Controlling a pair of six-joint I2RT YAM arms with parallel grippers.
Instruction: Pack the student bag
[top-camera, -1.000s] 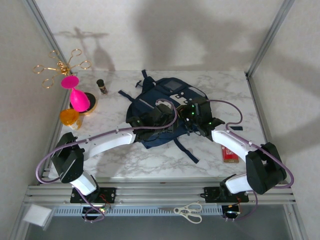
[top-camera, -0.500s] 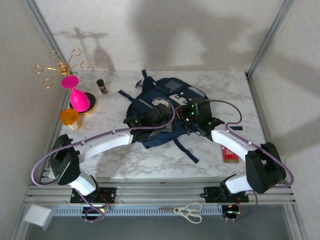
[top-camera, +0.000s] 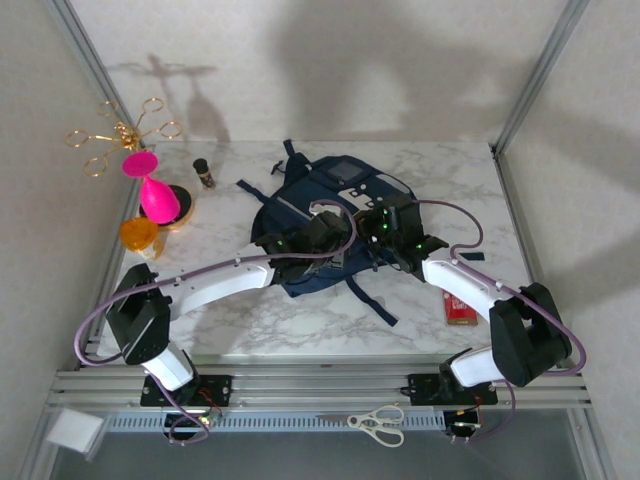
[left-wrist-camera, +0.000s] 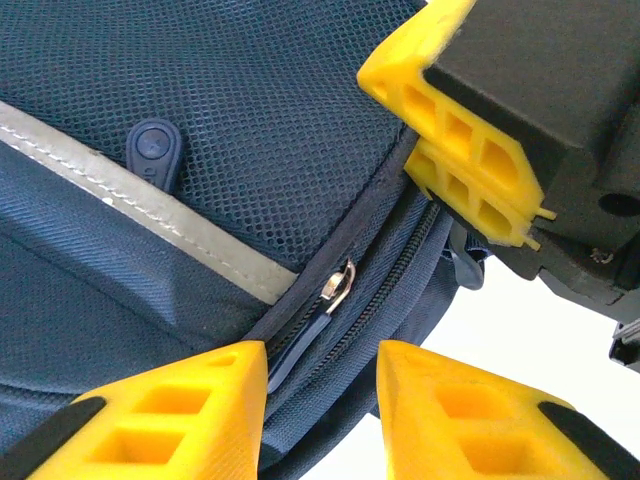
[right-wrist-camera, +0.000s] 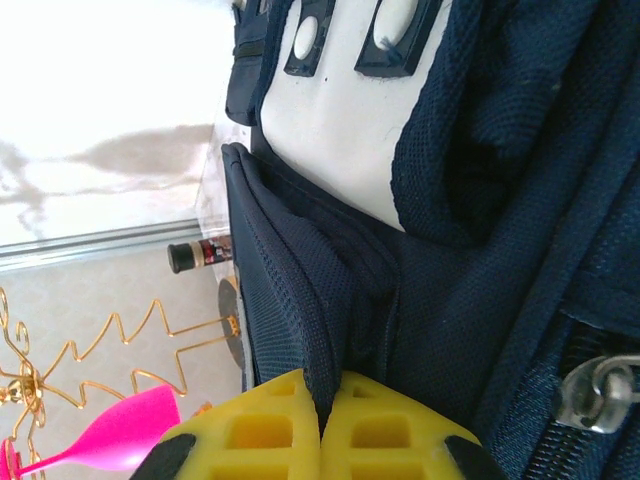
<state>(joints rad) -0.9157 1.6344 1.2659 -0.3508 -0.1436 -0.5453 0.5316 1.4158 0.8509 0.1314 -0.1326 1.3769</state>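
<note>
1. My left pincer (left-wrist-camera: 320, 352) stands parted. Its two yellow, ribbed plastic fingers (left-wrist-camera: 170, 410) lie along the lower edge of the left wrist view with a gap between them, straddling a zip line. I cannot tell whether they touch it.
2. Just above that gap sits a small metal zip slider (left-wrist-camera: 340, 285), with a dark cord pull (left-wrist-camera: 290, 360) hanging toward the left-hand finger.
3. My right pincer (right-wrist-camera: 322, 385) is closed. Its yellow tips press together on a ridge of navy cloth at the bottom of the right wrist view. At the upper right of the left wrist view, the same tips clamp the bag's dark piped edge.
4. In the top view both arms reach up from the bottom corners, elbows bent outward, and the wrists meet at frame centre.
5. The student bag (top-camera: 335, 185) lies flat at the centre of the marble table (top-camera: 250, 320). It shows coarse navy weave, open mesh, a grey stripe (left-wrist-camera: 150, 205) and a smooth white patch (right-wrist-camera: 330, 130).
6. At the left of the top view stand a glossy pink glass (top-camera: 152, 190), a small dark bottle (top-camera: 204, 173) and a gold wire stand (top-camera: 120, 132).
</note>
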